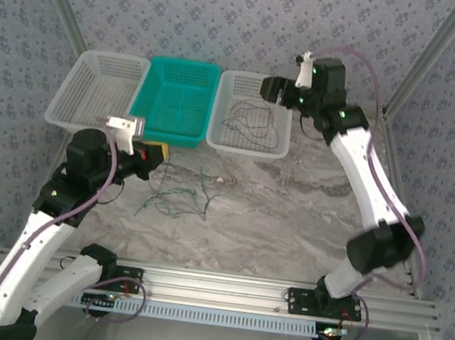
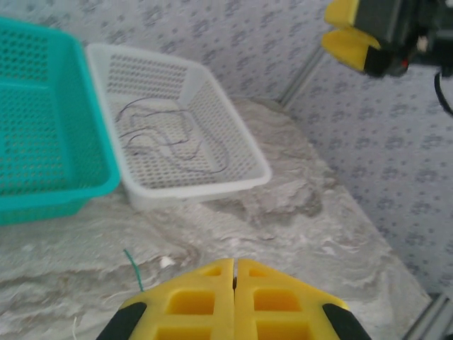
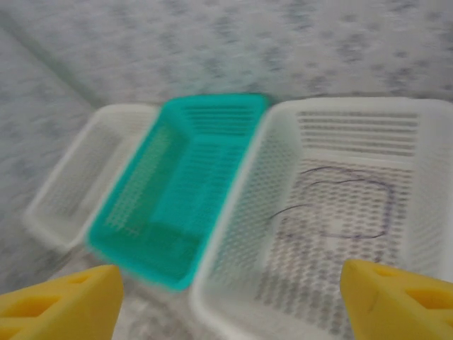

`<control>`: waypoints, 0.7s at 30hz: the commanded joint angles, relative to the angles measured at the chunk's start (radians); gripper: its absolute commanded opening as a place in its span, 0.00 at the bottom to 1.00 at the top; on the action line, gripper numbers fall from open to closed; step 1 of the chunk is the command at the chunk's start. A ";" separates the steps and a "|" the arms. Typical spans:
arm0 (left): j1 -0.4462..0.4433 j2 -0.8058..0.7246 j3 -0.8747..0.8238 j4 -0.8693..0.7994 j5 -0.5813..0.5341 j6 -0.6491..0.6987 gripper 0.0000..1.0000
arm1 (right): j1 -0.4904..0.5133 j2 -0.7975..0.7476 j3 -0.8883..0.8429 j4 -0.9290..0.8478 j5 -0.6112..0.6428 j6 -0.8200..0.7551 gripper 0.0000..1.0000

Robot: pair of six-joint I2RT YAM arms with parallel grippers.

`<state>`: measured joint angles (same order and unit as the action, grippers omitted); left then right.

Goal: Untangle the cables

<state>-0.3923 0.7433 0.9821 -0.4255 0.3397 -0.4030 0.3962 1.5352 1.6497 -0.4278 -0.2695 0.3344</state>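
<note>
The left gripper (image 2: 234, 263) hangs high over the marble table (image 1: 288, 220), near its left side, with its yellow fingers pressed together. Just ahead of it, a loose tangle of thin green cables (image 1: 177, 199) lies on the table in front of the baskets; in the left wrist view one green strand runs toward the closed fingers, but whether they pinch it cannot be told. A dark cable (image 1: 247, 118) lies in loops on the floor of the right white basket (image 1: 247, 149). Touching that basket stands a teal basket (image 1: 169, 133), and beside it a left white basket (image 1: 61, 106). The right gripper (image 3: 230, 283) hovers above the right basket's far right edge, its fingers spread wide apart.
</note>
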 commanded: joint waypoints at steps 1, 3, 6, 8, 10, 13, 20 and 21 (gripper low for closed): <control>-0.047 0.029 0.117 -0.035 -0.005 -0.003 0.00 | 0.131 -0.126 -0.283 0.202 -0.076 -0.131 0.94; -0.074 0.060 0.171 -0.051 -0.009 0.001 0.00 | 0.249 -0.206 -0.435 0.297 0.056 -0.234 1.00; -0.119 0.108 0.235 -0.071 -0.013 0.011 0.00 | 0.351 -0.270 -0.640 0.444 0.076 -0.316 1.00; -0.153 0.128 0.256 -0.066 -0.014 0.026 0.00 | 0.381 -0.278 -0.726 0.535 -0.021 -0.336 1.00; -0.185 0.146 0.270 -0.059 -0.017 0.038 0.00 | 0.416 -0.268 -0.774 0.587 -0.038 -0.366 1.00; -0.233 0.162 0.285 -0.049 -0.032 0.053 0.00 | 0.439 -0.233 -0.794 0.588 -0.071 -0.423 0.96; -0.277 0.168 0.293 -0.041 -0.084 0.054 0.00 | 0.492 -0.136 -0.855 0.694 -0.184 -0.484 0.96; -0.279 0.166 0.293 -0.040 -0.090 0.052 0.00 | 0.502 -0.115 -0.854 0.707 -0.189 -0.504 0.95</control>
<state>-0.6636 0.9184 1.2377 -0.4759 0.2798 -0.3645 0.8780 1.3716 0.8162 0.1875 -0.3920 -0.1040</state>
